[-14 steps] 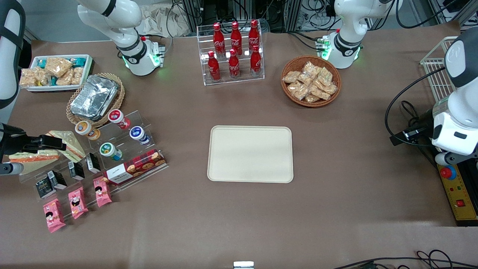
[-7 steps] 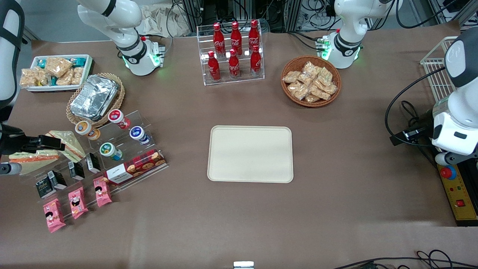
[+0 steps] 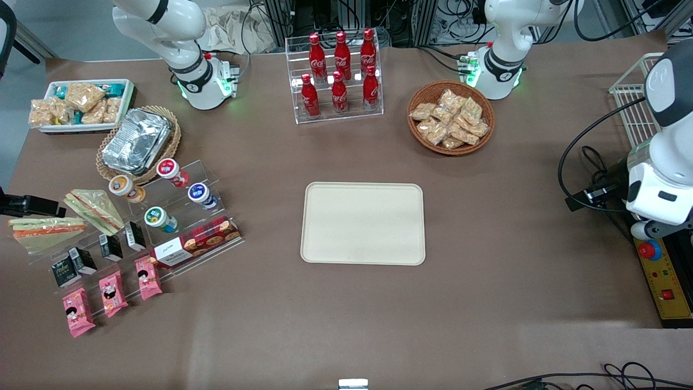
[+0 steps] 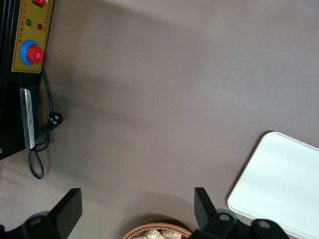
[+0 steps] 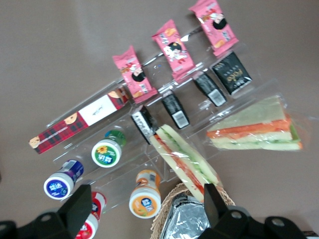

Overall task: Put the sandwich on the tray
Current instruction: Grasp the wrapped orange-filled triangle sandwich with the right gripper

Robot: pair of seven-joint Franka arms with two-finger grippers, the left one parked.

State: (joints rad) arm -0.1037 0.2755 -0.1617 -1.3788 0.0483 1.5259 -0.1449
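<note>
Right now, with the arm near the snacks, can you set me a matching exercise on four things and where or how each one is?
Things:
1. sandwich
2. tray
3. gripper
4. red bottles

Places or states:
A. standing in rows, farther from the front camera than the tray
B. open, holding nothing, beside the wrapped sandwiches
C. wrapped, lying beside the other wedge at the working arm's end of the table
D. bare, mid-table

Pairs: 1-C, 2-D, 3-B, 4-A

A brown-covered table [image 3: 487, 303] fills the view, with cables and metal framing [image 3: 422, 21] above it.
</note>
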